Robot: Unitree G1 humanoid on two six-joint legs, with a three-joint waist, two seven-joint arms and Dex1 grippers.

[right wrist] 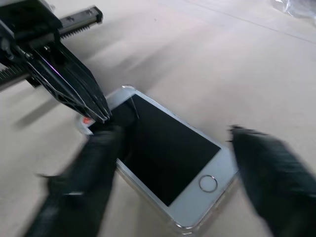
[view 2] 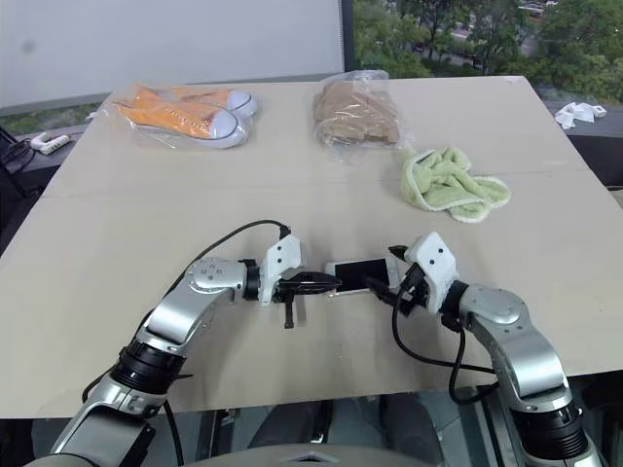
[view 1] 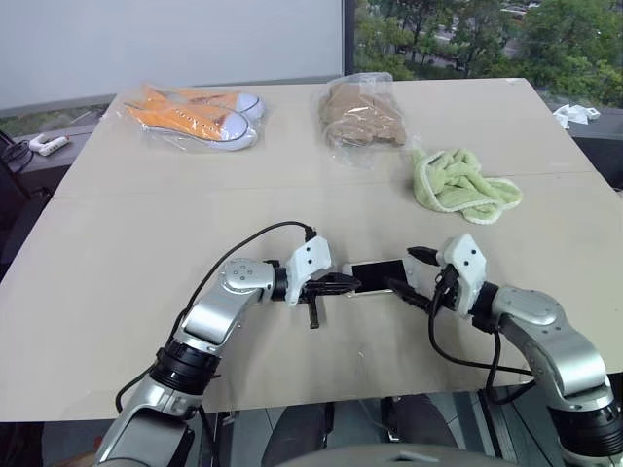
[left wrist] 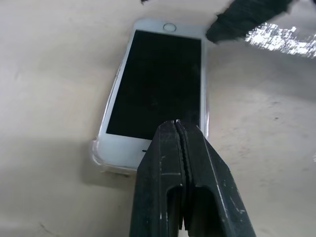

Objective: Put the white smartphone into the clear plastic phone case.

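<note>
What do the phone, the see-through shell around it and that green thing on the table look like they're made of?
White smartphone: glossy black glass front with a smooth white bezel, probably glass over plastic or metal.
Clear plastic phone case: thin, see-through, faintly glossy rim at the phone's edge, likely soft plastic.
Green cloth: crumpled, fuzzy, matte pile, apparently terry or fleece fabric.

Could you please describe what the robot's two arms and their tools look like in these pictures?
Both arms are silver-grey metal with black ribbed joint rings near the body. Each wrist carries a white angular housing, and a loose black cable loops from it back along the arm. The left tool and right tool each have two slim black fingers; a toothed black rack runs beside the left tool's fingers.
</note>
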